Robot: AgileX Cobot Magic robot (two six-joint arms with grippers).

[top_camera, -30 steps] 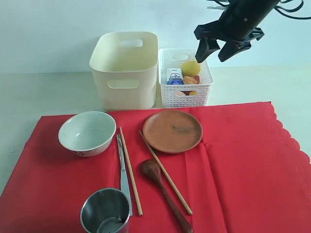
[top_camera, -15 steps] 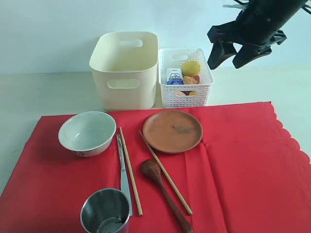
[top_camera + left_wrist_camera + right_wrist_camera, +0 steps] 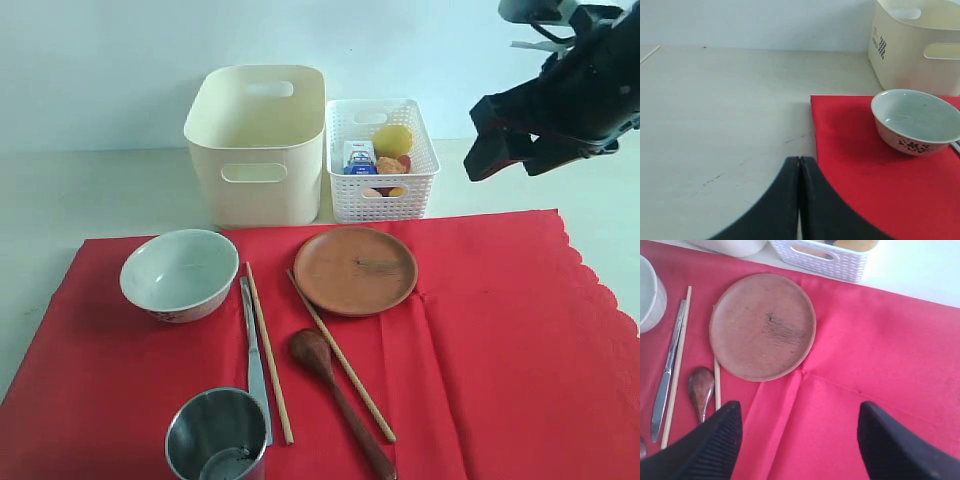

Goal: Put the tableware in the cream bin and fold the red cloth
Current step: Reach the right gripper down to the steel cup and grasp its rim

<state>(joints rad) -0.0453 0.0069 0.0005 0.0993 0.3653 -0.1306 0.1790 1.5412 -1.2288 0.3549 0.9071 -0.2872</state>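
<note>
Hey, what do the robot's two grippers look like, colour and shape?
Both are matte black. The left gripper has two smooth fingers tapering to a point. The right gripper has broad, curved fingers with fine ribbing, on a black arm.

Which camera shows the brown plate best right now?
The right wrist view: the brown plate is large, whole, seen almost from above. The exterior view shows it whole but smaller and at a slant; the left wrist view misses it.
</note>
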